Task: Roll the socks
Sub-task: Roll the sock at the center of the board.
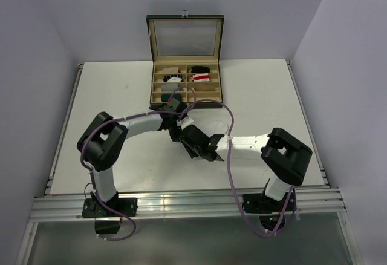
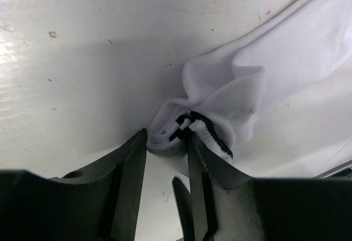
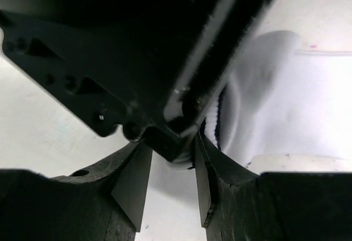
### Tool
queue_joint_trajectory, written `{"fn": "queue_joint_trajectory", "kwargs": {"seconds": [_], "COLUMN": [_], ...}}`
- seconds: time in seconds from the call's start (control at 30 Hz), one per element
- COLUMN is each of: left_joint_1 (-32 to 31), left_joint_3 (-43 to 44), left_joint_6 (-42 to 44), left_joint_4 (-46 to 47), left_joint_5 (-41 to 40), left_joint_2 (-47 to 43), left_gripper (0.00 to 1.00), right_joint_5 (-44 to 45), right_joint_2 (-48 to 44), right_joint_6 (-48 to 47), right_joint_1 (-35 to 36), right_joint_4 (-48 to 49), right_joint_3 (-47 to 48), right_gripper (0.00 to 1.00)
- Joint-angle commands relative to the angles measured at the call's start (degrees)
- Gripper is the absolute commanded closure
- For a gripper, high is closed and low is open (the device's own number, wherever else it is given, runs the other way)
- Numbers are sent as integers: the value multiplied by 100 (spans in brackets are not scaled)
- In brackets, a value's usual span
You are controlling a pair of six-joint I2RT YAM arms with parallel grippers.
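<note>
A white sock (image 2: 286, 59) with dark cuff stripes lies on the table, its cuff end rolled into a small bundle. My left gripper (image 2: 166, 137) is shut on that bundle, a finger on either side. In the top view the two grippers meet mid-table, left gripper (image 1: 179, 130) over the white sock (image 1: 204, 124), right gripper (image 1: 193, 144) just in front. In the right wrist view my right gripper (image 3: 173, 153) stands open, its jaws either side of the left gripper's tip (image 3: 165, 136), and its right finger touches the sock (image 3: 264, 98). A red-and-white sock (image 1: 200, 77) lies in the box.
An open compartment box (image 1: 151, 89) with a glass lid (image 1: 184, 38) stands at the back centre, holding small rolled bundles in black, white and teal. Raised rails run along the table's left (image 1: 65, 120) and right edges. A purple cable (image 1: 228, 156) loops across the right arm.
</note>
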Motion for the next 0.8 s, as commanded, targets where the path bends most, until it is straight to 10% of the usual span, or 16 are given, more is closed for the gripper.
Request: {"fn": "queue_joint_trajectory", "kwargs": {"seconds": [0.0,0.13,0.27,0.77], "left_joint_1": [-38,24,243,701], "left_joint_3": [78,130,61,-739], "left_joint_6": [309,432,485,-218], "left_joint_4": [-261,-296,-367,221], "left_joint_5": [-192,-105,-148,-412], "left_joint_2": [154,32,-205,-1392], "left_gripper": [60,61,61,40], "right_joint_5": [734,778,595,-5530], "right_joint_2": [497,893,1175,1112], "right_joint_6": [-100,163,226,1033], "right_joint_1": [143,152,143,-1964], "right_joint_4": [-458,-835,-995,726], "right_joint_3": [256,494,653,144], "right_gripper": [57,66,100,100]}}
